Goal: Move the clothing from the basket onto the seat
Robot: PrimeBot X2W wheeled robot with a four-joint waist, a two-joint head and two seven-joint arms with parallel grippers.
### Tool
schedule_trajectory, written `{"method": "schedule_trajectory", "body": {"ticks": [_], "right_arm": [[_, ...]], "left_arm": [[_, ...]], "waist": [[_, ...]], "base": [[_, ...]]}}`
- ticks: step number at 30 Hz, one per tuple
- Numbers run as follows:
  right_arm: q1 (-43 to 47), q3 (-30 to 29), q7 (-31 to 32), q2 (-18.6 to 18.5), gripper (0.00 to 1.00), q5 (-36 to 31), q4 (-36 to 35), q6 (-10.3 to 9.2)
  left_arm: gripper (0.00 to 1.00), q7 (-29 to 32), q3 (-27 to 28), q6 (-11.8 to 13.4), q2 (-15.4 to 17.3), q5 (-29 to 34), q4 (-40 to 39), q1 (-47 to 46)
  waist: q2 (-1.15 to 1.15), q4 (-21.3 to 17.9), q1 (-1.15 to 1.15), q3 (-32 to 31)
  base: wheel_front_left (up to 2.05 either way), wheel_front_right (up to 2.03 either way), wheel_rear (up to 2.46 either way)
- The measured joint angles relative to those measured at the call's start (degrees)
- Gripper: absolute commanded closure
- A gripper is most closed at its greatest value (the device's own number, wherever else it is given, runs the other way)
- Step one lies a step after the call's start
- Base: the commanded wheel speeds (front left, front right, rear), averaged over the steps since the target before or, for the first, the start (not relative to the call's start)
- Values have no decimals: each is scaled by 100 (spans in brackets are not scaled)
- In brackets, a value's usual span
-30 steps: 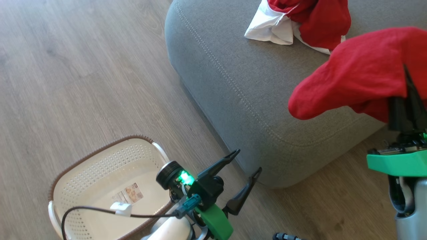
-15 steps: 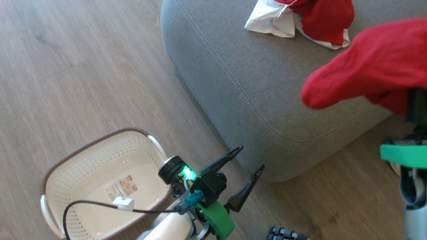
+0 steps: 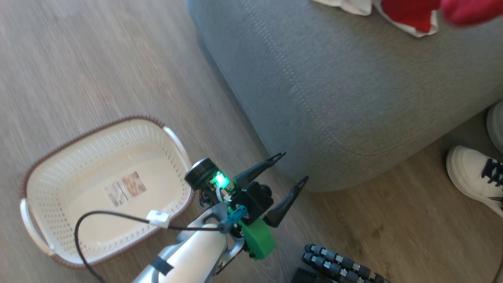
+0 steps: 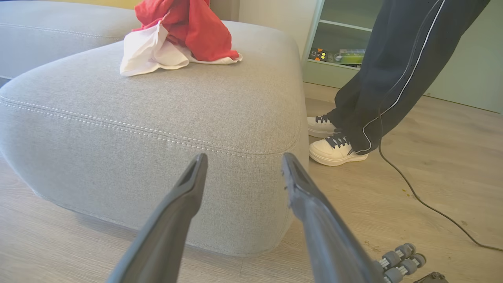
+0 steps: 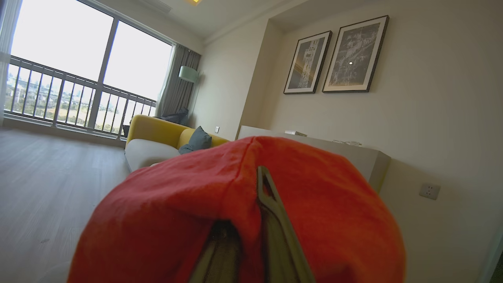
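The cream basket [image 3: 51, 184] stands on the floor at the lower left; inside it I see just a label. My left gripper [image 3: 294, 166] hangs open between the basket and the grey seat [image 3: 334, 90], fingers pointing at the seat's near corner [image 4: 177, 110], nothing between them [image 4: 243, 157]. A red-and-white garment [image 4: 177, 39] lies bunched on top of the seat, also at the head view's top edge [image 3: 408, 15]. My right gripper [image 5: 261, 177] is shut on the all-red garment [image 5: 177, 212], which drapes over its fingers; a bit of it shows at the top right [image 3: 471, 11].
A person in dark trousers [image 4: 393, 67] and white shoes [image 3: 471, 177] stands right beside the seat's right side. A thin cable [image 4: 412, 192] trails over the wooden floor there. Black rollers [image 3: 338, 263] sit on the floor near my base.
The head camera has swung, shifting the whole picture. The held red garment has gone up and farther over the seat, beside the red-and-white one. A shoe has come into view. Left gripper unchanged.
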Motion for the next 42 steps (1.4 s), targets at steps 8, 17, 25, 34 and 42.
{"method": "schedule_trajectory", "body": {"ticks": [8,17,25,34,42], "right_arm": [[-976,-356,-1,-472,100,-18,285,0],[-2256,-632,-2,-878,100,8,809,1],[-2881,-893,-2,-1200,100,86,2273,1],[-3401,-812,-1,-1551,100,-193,3952,1],[-3583,-463,-1,-1536,100,-201,4775,1]], "left_arm": [[0,0,-134,-47,5,144,200,-517],[0,0,-135,-43,100,282,325,-906],[0,0,-272,2,118,330,388,-1062],[0,0,-372,155,98,327,407,-1252],[0,0,-468,263,79,265,349,-1269]], "waist": [[0,161,1,646],[0,333,0,1359],[0,601,-1,1660],[0,944,0,1929],[0,1160,-1,2040]], "base": [[0,0,0],[0,0,0],[0,0,0],[0,0,0],[0,0,0]]}}
